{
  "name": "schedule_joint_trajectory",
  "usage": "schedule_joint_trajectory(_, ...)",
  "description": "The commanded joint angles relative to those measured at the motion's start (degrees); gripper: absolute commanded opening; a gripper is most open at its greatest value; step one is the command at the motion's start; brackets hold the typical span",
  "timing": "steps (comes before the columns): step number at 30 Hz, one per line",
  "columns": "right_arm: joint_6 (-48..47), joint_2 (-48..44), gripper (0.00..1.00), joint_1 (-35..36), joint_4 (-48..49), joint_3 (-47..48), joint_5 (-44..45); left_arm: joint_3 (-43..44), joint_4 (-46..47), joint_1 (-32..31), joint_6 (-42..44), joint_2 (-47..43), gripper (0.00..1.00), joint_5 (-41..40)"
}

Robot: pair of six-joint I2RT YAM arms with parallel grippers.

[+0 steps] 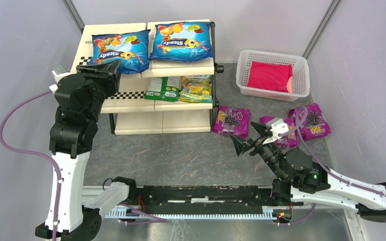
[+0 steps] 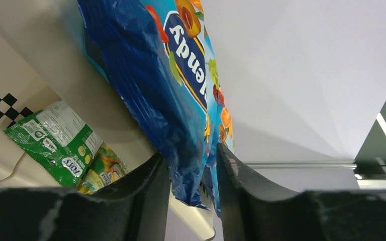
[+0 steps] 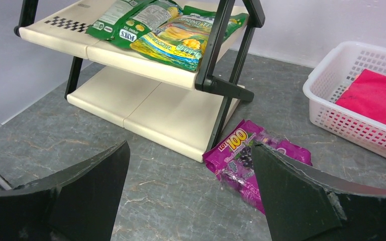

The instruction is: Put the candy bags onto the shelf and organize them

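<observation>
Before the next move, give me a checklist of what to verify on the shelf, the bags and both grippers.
1. Left gripper straddles the edge of the left blue bag: ok.
2. Firm pinch on it: cannot tell.
3. Right blue bag flat on the top tier of the shelf: ok.
4. Green-yellow bags on the middle tier: ok.
5. Purple bags shelved: not ok, all three lie on the table.
6. Right gripper open, empty, facing a purple bag: ok.

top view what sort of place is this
Likely a lab test cell staged as a shop: left arm and right arm on a grey table, plain walls, a shelf holding candy bags.
</observation>
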Motion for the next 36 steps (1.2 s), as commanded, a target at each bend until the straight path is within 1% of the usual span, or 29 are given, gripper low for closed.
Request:
schedule_joint_trajectory(1, -1.7, 1.6, 0.98, -0.1, 2.5, 1.9, -1.1, -1.1, 5.3, -0.2, 3.0, -0.8, 0.39, 2.3)
schedule_joint_trajectory(3, -1.8, 2.1, 0.98, -0.1, 2.6, 2.1, -1.4, -1.2, 7.6, -0.2, 3.8, -0.1, 0.35, 3.3)
schedule_joint_trajectory(5, -1.9, 2.7, 0.98, -0.1, 2.4, 2.4, -1.7, -1.0, 9.6, -0.2, 4.8, 1.3, 0.34, 3.8)
schedule_joint_trajectory(9, -2.0, 3.6, 0.98, 0.0, 1.5, 2.8, -1.9, 0.2, 11.0, -0.2, 5.3, 3.6, 0.27, 2.5)
schedule_joint_trajectory(14, -1.7, 3.4, 0.98, 0.0, 0.8, 3.2, -1.7, 1.8, 12.7, -0.1, 7.0, 5.1, 0.26, -1.5)
schedule_joint_trajectory(17, -1.5, 3.3, 0.97, 0.0, 0.0, 3.6, -1.3, 3.7, 12.2, -0.1, 9.1, 5.6, 0.26, -3.0)
schedule_joint_trajectory(21, -1.5, 3.4, 0.98, -0.1, 0.0, 3.5, -0.9, 3.1, 12.1, -0.1, 10.4, 4.9, 0.26, -3.3)
schedule_joint_trajectory(25, -1.5, 4.6, 0.98, -0.1, 0.3, 4.2, -1.6, 2.2, 12.6, -0.1, 11.3, 4.9, 0.26, -1.4)
schedule_joint_trajectory(27, -1.5, 5.5, 0.98, 0.0, -0.2, 5.0, -2.1, 3.3, 12.5, -0.1, 12.7, 5.7, 0.29, -0.4)
schedule_joint_trajectory(30, -1.6, 6.5, 0.98, 0.0, -1.2, 6.1, -2.4, 5.3, 10.7, 0.0, 15.1, 6.8, 0.39, -0.5)
schedule_joint_trajectory(32, -1.5, 6.7, 0.98, 0.0, -1.7, 6.5, -2.2, 6.0, 10.5, 0.1, 16.9, 7.0, 0.41, -0.7)
schedule_joint_trajectory(33, -1.3, 6.7, 0.98, 0.0, -1.8, 6.6, -2.3, 6.2, 10.5, 0.3, 17.7, 7.1, 0.41, -0.9)
schedule_joint_trajectory(36, -0.8, 6.4, 0.97, -0.1, -1.7, 6.5, -2.2, 7.4, 10.5, 0.7, 19.9, 7.9, 0.36, -0.6)
